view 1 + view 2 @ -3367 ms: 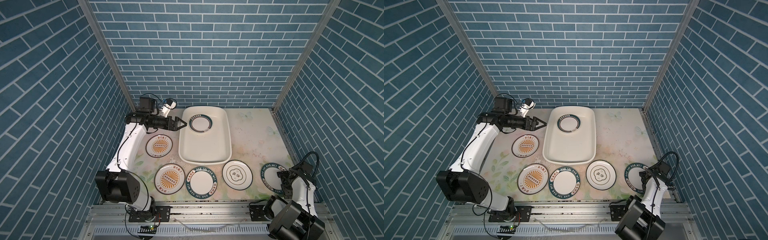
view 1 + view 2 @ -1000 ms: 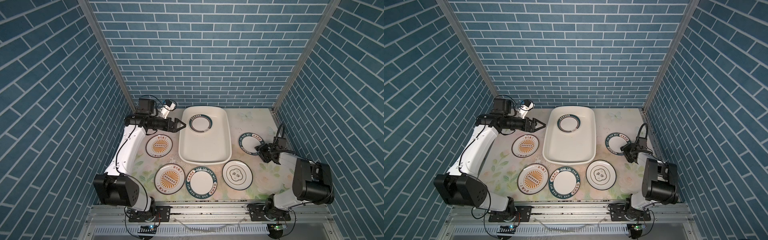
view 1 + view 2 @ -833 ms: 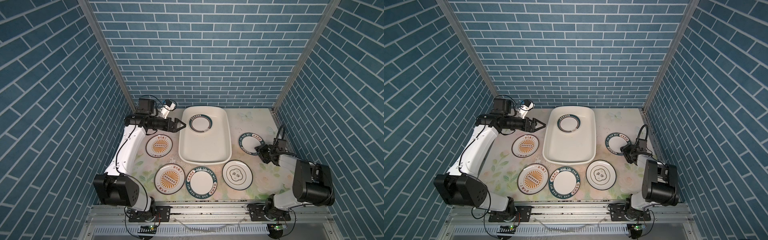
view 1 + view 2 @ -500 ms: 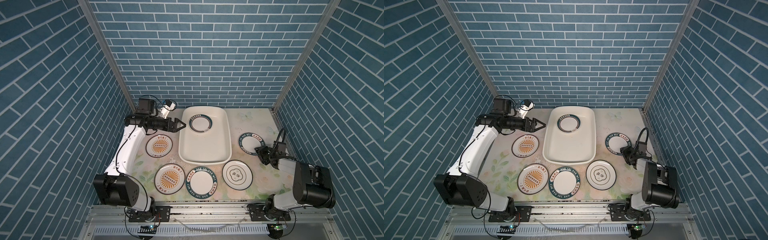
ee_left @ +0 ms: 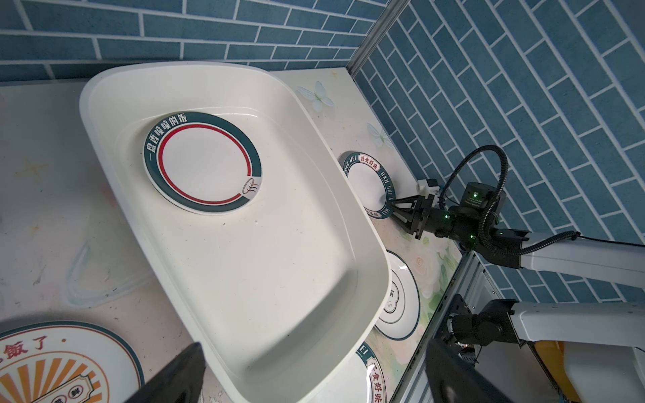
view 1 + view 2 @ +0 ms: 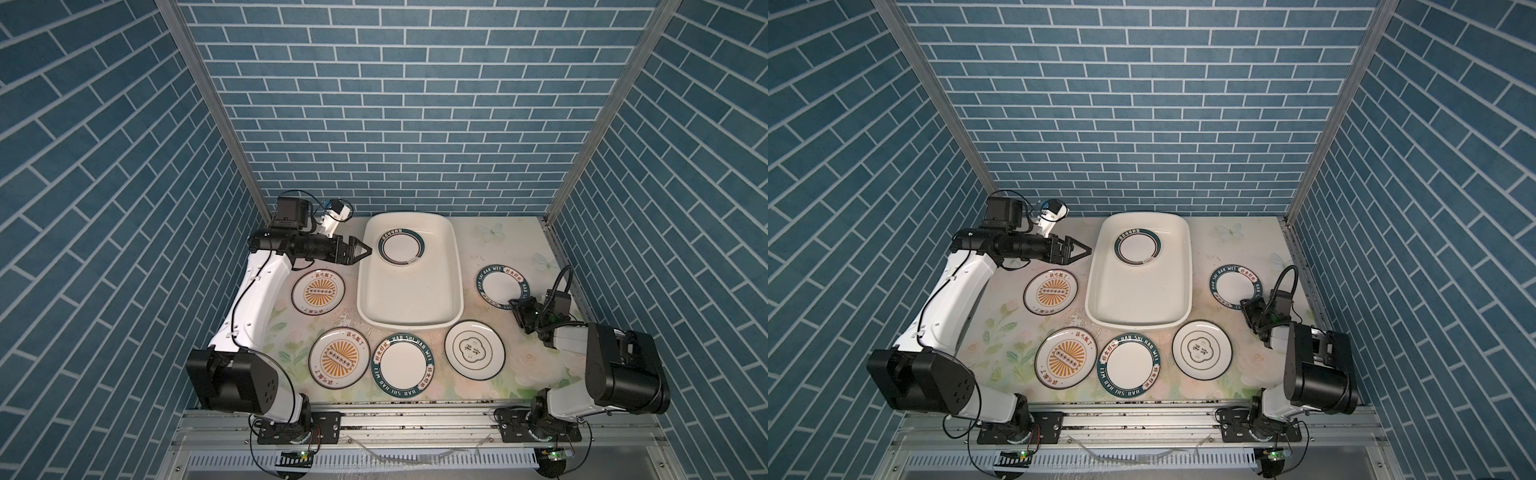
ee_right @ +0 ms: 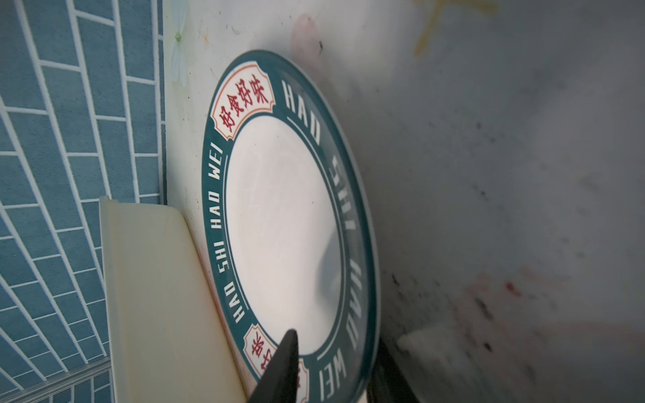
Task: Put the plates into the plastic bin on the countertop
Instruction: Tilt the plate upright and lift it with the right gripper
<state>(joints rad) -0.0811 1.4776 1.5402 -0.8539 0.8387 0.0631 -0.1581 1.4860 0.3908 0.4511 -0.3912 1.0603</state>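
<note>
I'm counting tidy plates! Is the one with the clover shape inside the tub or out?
Out. The clover plate lies flat on the countertop, just outside the plastic bin, by its near corner.

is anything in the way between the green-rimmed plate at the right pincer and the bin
Nothing visible. Only a bare strip of countertop separates the green-rimmed plate from the plastic bin, so just the bin's raised rim must be cleared. Inside, another plate lies at the far end; the near floor is bare.
</note>
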